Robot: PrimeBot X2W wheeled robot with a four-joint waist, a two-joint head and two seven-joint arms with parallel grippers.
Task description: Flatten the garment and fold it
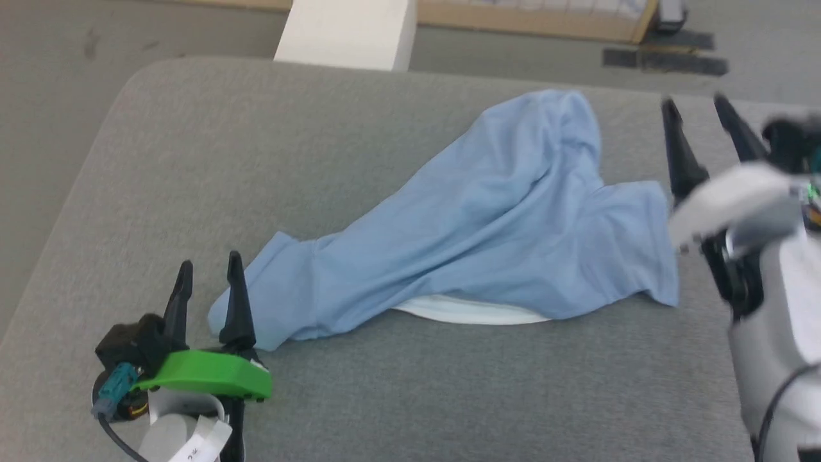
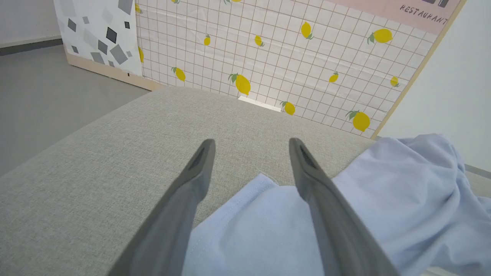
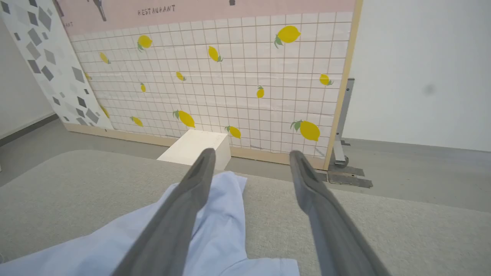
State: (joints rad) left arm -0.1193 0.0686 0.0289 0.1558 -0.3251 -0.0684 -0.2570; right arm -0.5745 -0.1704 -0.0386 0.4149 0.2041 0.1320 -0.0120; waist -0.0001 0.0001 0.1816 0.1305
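Observation:
The garment (image 1: 487, 224) is a light-blue shirt lying bunched and creased across the grey cushioned surface (image 1: 192, 160), with a strip of white trim (image 1: 468, 312) peeking out under its near edge. My left gripper (image 1: 208, 273) stands open at the garment's lower left corner, one finger over the cloth edge (image 2: 249, 214). My right gripper (image 1: 699, 109) is open at the garment's right side, raised above the surface, holding nothing. In the right wrist view the garment (image 3: 215, 230) lies under the right gripper's (image 3: 251, 157) left finger.
A white box (image 1: 349, 29) stands on the floor just beyond the surface's far edge. A lemon-patterned tiled panel (image 3: 230, 76) with a wooden frame stands behind it. Grey floor surrounds the surface at left and back.

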